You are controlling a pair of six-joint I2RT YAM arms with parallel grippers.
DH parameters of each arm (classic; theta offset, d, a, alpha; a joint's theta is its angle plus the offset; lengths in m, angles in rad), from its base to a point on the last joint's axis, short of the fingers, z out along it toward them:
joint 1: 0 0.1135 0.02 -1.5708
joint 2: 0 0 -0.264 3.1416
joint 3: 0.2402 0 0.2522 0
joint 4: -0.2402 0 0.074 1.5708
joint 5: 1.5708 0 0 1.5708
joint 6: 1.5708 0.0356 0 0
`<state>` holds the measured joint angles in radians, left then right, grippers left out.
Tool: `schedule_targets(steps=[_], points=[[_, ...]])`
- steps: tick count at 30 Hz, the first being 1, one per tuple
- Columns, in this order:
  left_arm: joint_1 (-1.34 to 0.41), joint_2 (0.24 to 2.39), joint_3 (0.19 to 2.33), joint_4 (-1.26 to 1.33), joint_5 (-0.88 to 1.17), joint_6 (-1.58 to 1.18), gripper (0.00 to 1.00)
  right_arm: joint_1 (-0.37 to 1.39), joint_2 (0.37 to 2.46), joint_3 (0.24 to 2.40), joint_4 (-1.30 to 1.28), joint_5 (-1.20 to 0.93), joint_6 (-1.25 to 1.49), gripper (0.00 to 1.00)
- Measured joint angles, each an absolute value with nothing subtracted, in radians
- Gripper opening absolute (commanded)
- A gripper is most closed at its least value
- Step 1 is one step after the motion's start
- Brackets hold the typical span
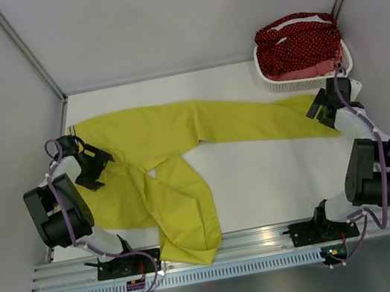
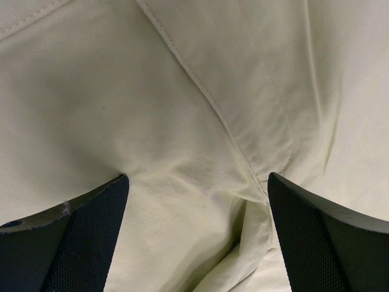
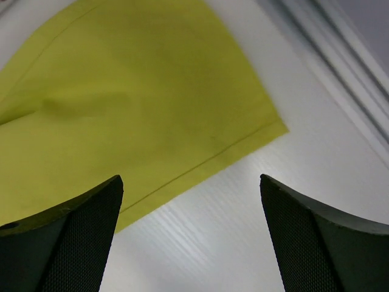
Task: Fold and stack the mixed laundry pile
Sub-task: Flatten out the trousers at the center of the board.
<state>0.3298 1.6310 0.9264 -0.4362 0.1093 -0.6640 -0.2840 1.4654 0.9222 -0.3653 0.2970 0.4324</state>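
Observation:
A yellow-green garment (image 1: 177, 130), shaped like trousers, lies spread across the white table, one leg reaching right, the other folded toward the near edge. My left gripper (image 1: 97, 163) hovers open over its left end; the left wrist view shows seamed cloth (image 2: 200, 109) filling the frame, pale there, between the wide-apart fingers (image 2: 91, 237). My right gripper (image 1: 322, 106) is open above the hem of the right leg (image 3: 140, 103), with bare table between its fingers (image 3: 316, 237). A dark red white-dotted cloth (image 1: 297, 45) fills the basket, over a pink piece (image 1: 303, 72).
The white perforated basket (image 1: 346, 59) stands at the back right corner of the table (image 1: 275, 170), just behind my right gripper. Grey walls with metal posts enclose the table on three sides. An aluminium rail runs along the near edge.

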Motion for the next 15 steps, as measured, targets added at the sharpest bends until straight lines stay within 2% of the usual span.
schedule_targets(steps=[8,15], points=[[0.248,1.579,0.936,-0.458,0.128,-0.664,1.00,-0.020,1.635,1.027,-0.251,0.186,0.369,0.98],[0.051,1.642,1.212,-0.480,0.132,-0.664,1.00,0.044,1.800,1.071,-0.213,0.150,0.371,0.98]])
